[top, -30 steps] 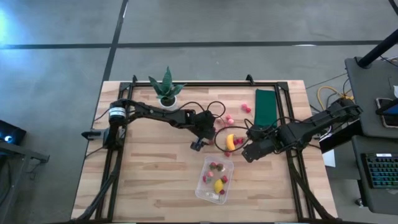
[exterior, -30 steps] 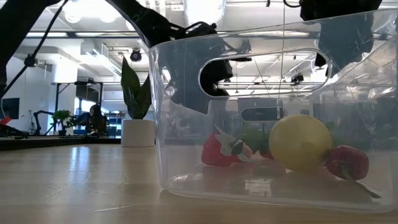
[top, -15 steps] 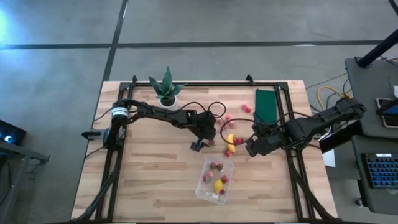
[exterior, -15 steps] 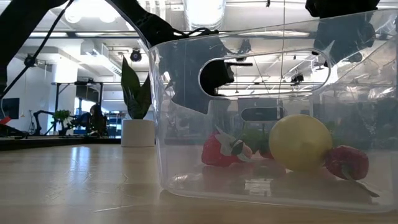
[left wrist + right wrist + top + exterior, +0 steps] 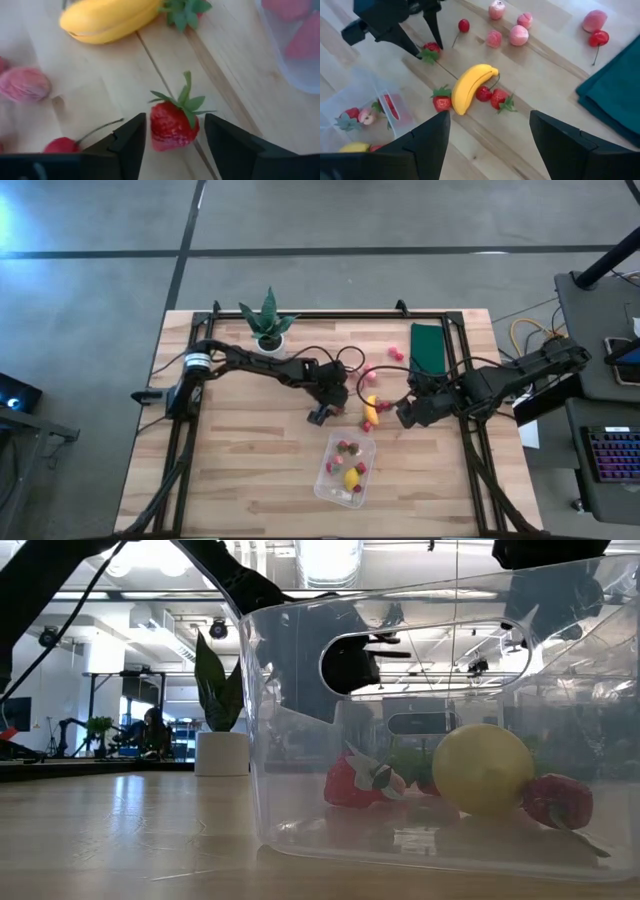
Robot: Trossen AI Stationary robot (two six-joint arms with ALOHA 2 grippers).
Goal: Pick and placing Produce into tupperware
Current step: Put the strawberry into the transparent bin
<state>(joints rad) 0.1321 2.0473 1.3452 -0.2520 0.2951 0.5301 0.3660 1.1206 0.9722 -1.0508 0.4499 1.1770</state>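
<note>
My left gripper [image 5: 175,120] is open and low over the table, one finger on either side of a red strawberry [image 5: 172,125] that lies on the wood; I see no touch. In the high view it [image 5: 338,402] is just left of the yellow banana [image 5: 370,410]. My right gripper [image 5: 400,412] hovers open to the right of the banana [image 5: 470,87], which lies among small strawberries and a cherry. The clear tupperware [image 5: 345,470] stands near the table's near edge, holding a lemon [image 5: 483,768] and several berries [image 5: 355,783].
Pink fruit pieces [image 5: 519,35] and cherries [image 5: 599,37] lie loose toward the far edge. A dark green cloth [image 5: 428,350] lies far right, and a spiky plant in a white pot [image 5: 268,330] stands far left. Black frame rails [image 5: 330,315] and cables border the table.
My left gripper has moved a little lower, its fingers now closer together. My right gripper has drawn back slightly toward the far-right, away from the tupperware. The fruit has stayed in place.
</note>
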